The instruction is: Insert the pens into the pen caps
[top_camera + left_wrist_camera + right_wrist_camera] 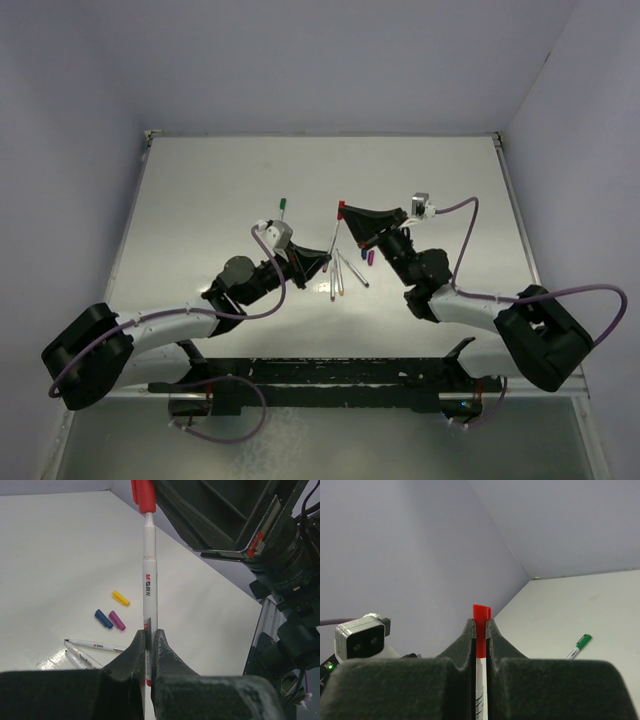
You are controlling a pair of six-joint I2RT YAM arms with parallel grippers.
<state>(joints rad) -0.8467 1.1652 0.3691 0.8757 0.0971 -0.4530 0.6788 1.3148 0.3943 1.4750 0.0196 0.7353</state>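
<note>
My left gripper (149, 639) is shut on a white pen (149, 580) and holds it above the table. The pen's far end sits in the red cap (144, 495). My right gripper (481, 627) is shut on that red cap (480, 630), with the white pen body showing below it between the fingers. In the top view the left gripper (320, 262) and the right gripper (343, 211) meet over the table's middle, joined by the pen (332, 238). The yellow cap (120, 598), blue cap (103, 619) and purple cap (117, 620) lie loose on the table.
A pen with the green cap on it (284, 207) lies behind the grippers and also shows in the right wrist view (578, 646). Uncapped pens (343, 275) lie below the grippers, next to the loose caps (366, 254). Three of them show in the left wrist view (95, 645).
</note>
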